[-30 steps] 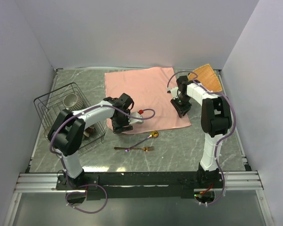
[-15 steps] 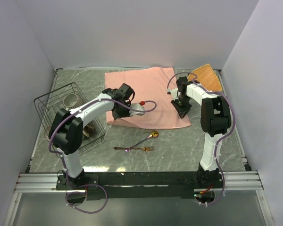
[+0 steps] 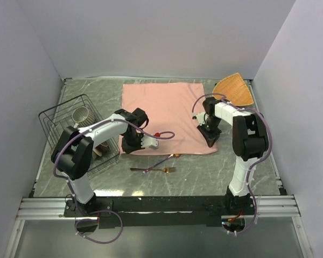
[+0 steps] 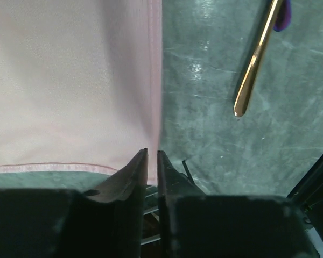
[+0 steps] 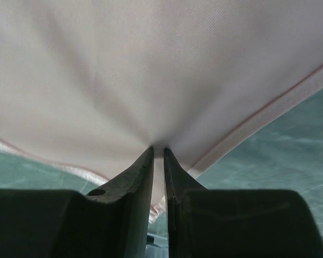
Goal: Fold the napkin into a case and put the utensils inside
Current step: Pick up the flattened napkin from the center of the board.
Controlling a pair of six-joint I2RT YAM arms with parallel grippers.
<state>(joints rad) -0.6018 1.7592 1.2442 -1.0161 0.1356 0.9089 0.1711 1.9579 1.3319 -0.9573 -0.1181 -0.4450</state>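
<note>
The salmon-pink napkin (image 3: 167,110) lies spread flat in the middle of the table. My left gripper (image 3: 130,145) is shut on its near-left corner; in the left wrist view the jaws (image 4: 153,152) pinch the cloth (image 4: 70,80) right at that corner. My right gripper (image 3: 211,138) is shut on the near-right corner, and creases in the cloth (image 5: 151,64) fan out from its tips (image 5: 158,149). The gold spoon (image 3: 169,157) lies just in front of the napkin's near edge, the fork's handle (image 4: 255,64) visible beside the left jaws. The gold fork (image 3: 153,170) lies nearer still.
A black wire rack (image 3: 56,115) with a cup (image 3: 82,114) stands at the left, close to the left arm. An orange-tan woven mat (image 3: 235,88) lies at the back right, beyond the right arm. Walls close the table on three sides.
The left gripper closed on the near-left corner. Both grippers then drew toward the near edge, and the napkin slid with them, now lying squarer with its near edge by the spoon's bowl.
</note>
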